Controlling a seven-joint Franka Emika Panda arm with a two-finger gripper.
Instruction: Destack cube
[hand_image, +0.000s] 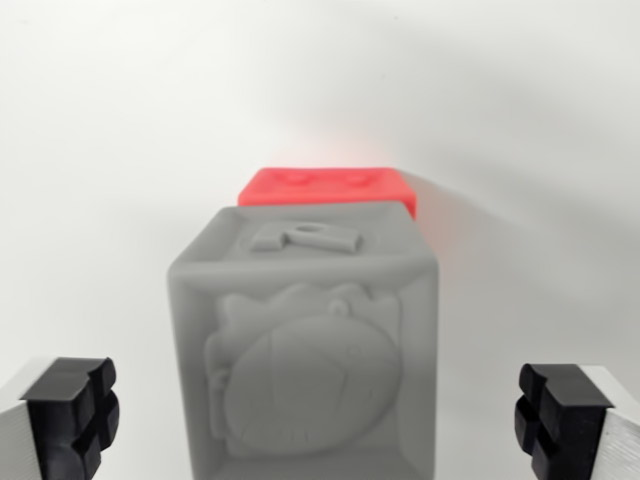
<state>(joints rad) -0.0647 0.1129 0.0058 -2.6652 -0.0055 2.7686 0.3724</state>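
The hand (320, 420) is hanging spread wide, its pads (70, 410) flanking without touching the grey cube (305, 350) sitting on the red cube (330, 187) on the white counter (110, 150), which is looking light, rigid, best pinched on its smooth side walls

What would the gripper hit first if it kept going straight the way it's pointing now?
Most likely the grey cube, which sits centred between the open fingers. The gripper would straddle it. The red cube lies beyond; exact depth is unclear.
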